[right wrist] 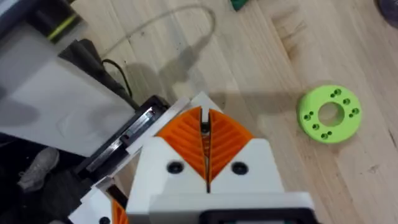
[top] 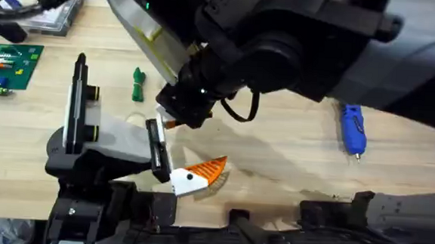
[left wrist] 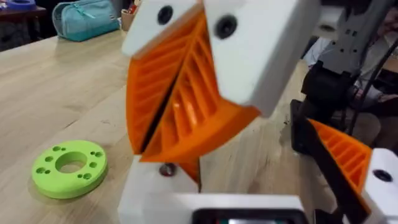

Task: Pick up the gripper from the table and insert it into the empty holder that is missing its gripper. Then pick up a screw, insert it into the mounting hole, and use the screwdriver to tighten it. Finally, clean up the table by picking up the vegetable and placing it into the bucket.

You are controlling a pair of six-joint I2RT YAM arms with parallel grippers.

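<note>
Right tool (right wrist: 205, 134) pinched shut, overhead adds screwdriver (top: 352, 128), vegetable (top: 137, 84)

From above, my right arm (top: 283, 43) looms dark across the upper frame. At three o'clock the screwdriver (top: 352, 129) lies on the tabletop (top: 291, 157). The vegetable (top: 137, 84) lies toward ten, a green circuit board (top: 9, 66) at nine. Near six sits my left claw (top: 199, 174), white and orange.
</note>
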